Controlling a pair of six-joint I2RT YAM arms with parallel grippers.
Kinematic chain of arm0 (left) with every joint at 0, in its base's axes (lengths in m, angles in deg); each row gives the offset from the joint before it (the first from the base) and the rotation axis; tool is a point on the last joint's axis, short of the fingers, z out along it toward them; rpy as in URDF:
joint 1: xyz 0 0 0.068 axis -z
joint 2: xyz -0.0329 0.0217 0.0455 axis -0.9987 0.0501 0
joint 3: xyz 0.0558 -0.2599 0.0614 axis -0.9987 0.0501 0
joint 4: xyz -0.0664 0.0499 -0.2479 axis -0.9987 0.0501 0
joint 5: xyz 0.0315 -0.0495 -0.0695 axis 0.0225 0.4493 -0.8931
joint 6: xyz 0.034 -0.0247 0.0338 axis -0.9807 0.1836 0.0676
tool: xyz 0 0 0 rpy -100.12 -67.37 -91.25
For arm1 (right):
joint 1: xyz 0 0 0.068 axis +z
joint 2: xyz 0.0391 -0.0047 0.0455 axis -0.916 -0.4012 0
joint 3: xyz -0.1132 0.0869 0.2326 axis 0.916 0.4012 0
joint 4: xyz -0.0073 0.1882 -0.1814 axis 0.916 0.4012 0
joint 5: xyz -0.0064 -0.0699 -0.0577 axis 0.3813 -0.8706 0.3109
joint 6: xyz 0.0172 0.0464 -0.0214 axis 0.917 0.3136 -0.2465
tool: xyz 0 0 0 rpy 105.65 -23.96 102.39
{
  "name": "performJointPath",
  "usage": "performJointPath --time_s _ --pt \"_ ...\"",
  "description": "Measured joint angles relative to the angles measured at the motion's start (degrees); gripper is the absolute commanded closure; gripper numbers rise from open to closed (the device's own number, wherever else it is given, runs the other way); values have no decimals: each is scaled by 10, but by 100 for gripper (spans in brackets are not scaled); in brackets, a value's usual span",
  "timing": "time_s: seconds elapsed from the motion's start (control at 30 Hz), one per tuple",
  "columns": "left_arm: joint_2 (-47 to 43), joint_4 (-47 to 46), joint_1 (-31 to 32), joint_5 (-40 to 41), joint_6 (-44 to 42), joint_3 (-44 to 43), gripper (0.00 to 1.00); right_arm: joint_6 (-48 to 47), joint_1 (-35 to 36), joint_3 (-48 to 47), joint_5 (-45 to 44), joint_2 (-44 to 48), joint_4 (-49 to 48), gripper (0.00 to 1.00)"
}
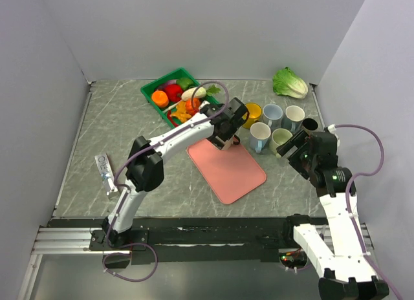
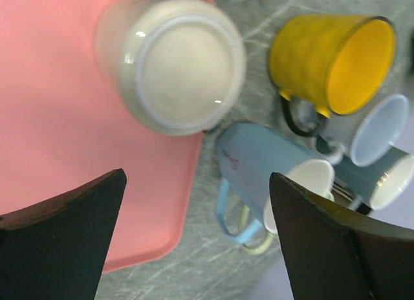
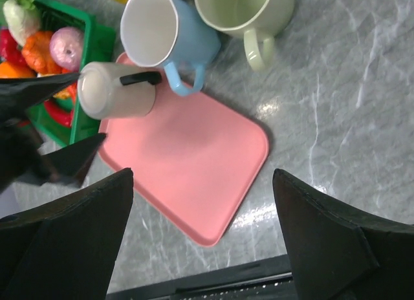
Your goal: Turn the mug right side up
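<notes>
Bright, even light falls from overhead, leaving only faint, soft shadows. In the right wrist view the grey marble-patterned table (image 3: 336,119) shows pale glare patches beside the flat pink rectangular tray (image 3: 194,164). The left wrist view is soft. There the glossy cream ceramic mug (image 2: 174,61) carries small highlights, and the left gripper (image 2: 197,177) is dark and blurred along the bottom edge.
</notes>
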Motion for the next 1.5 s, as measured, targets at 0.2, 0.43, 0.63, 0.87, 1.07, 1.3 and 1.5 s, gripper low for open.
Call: performJointPath --time_s 0.2,0.43,0.63,0.87,1.07,1.3,1.5 --pt "10 14 2 27 34 5 2 0 0 0 6 2 17 6" --pt "34 9 1 48 40 5 5 -7 0 0 4 3 29 6" --pt "52 -26 2 50 31 17 9 -16 0 -1 0 2 39 6" --pt "67 -53 2 55 8 17 21 -22 0 -3 -7 -5 40 7" --pt "70 -59 3 53 0 17 26 -30 0 -8 -18 -8 38 7" --pt "59 -78 6 49 -1 57 31 -31 0 -8 -22 -11 37 7" --pt "33 -81 10 48 -16 101 60 -33 0 -8 -22 -14 33 7"
